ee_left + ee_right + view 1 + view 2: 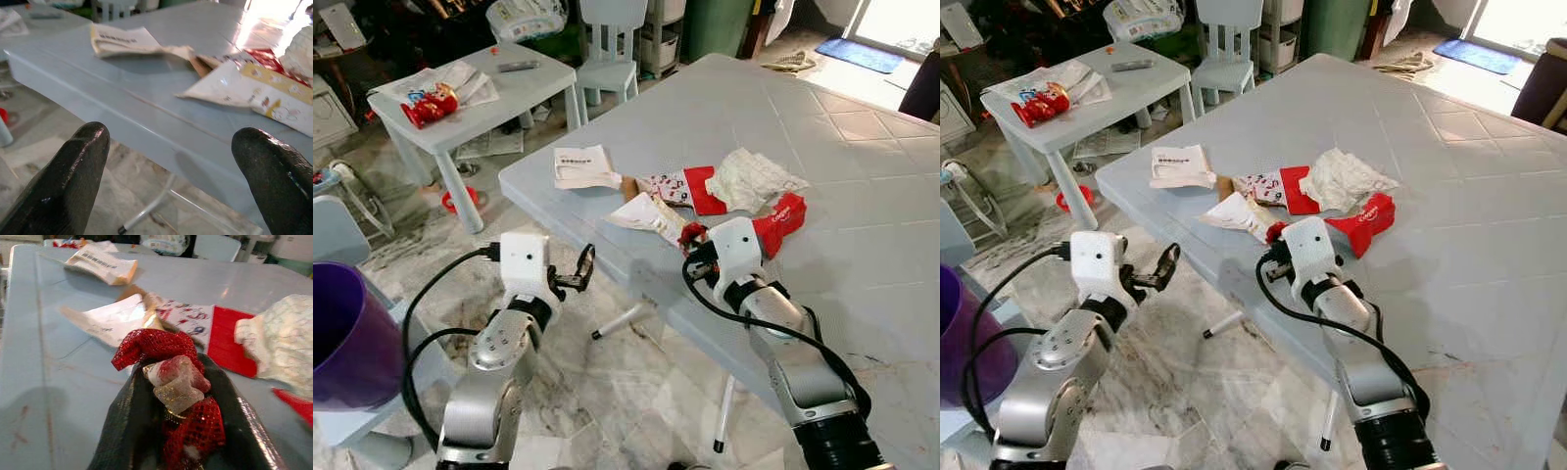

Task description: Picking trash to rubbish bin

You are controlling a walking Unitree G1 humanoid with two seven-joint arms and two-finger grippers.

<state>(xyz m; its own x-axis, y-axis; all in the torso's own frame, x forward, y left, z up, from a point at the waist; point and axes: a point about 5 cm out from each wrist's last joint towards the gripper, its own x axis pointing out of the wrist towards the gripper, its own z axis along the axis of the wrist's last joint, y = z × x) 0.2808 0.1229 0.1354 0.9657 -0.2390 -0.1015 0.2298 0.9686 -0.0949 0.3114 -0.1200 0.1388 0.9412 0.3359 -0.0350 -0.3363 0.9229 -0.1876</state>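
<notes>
My right gripper [693,239] is just above the near part of the big grey table [862,196], shut on a bundle of red mesh netting [161,345] with a clear crumpled wrapper [176,382] in it. Just beyond it lie a white and yellow wrapper [641,213], a red and white packet [690,188], crumpled white paper [749,178], a red toothpaste box [781,220] and a folded white leaflet [584,166]. My left gripper [582,269] hangs open a little above and in front of the table's edge, holding nothing. A purple bin [342,333] stands at my far left.
A small white table [524,93] at the back left carries papers and a red packet [429,106]. A white child's chair [607,59] stands behind it. The big table's thin legs [625,318] reach the marble floor between my arms.
</notes>
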